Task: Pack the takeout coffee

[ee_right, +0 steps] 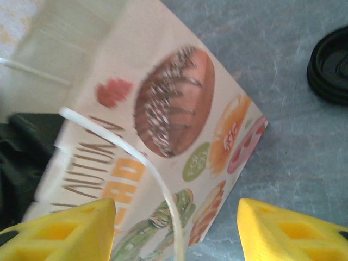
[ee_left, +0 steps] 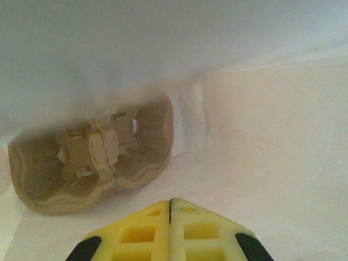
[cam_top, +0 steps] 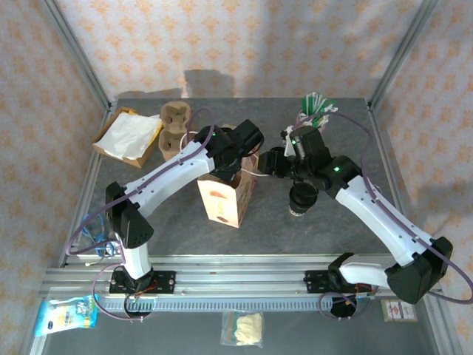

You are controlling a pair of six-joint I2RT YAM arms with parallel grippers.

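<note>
- Left gripper [ee_left: 170, 209] is sitting shut inside the paper bag [cam_top: 225, 200], by a moulded pulp carrier [ee_left: 89, 163].
- Right gripper [ee_right: 176, 206] is gaping empty over its thin handle [ee_right: 136, 157], near the round-lidded coffee [cam_top: 301, 198].

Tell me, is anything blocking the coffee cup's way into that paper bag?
Yes. The left claw, shut, is pushed into the mouth of the paper bag, occupying the opening the takeout coffee must pass through. A cardboard cup carrier lies at the bag's bottom. The right claw, open, straddles the bag's handle.
</note>
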